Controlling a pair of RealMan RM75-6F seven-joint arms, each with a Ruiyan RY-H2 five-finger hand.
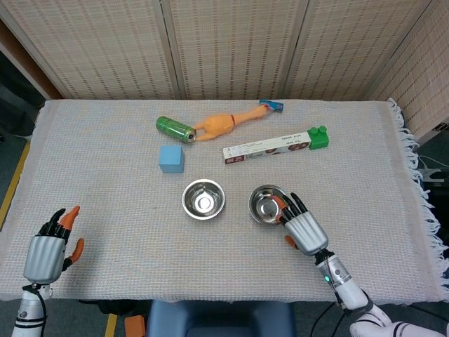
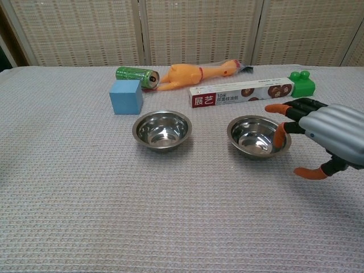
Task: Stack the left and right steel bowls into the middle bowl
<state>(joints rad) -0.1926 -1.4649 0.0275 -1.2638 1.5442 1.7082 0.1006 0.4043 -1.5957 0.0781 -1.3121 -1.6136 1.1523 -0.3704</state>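
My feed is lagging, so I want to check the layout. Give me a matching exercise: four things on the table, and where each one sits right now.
Things:
1. right robot hand
2. left robot hand
3. blue cube
4. green block

Places:
A. at the right end of the long box
B. at the rim of the right steel bowl
C. near the table's front left corner
D. behind and left of the left steel bowl

Pairs: 1-B, 2-C, 3-D, 4-A
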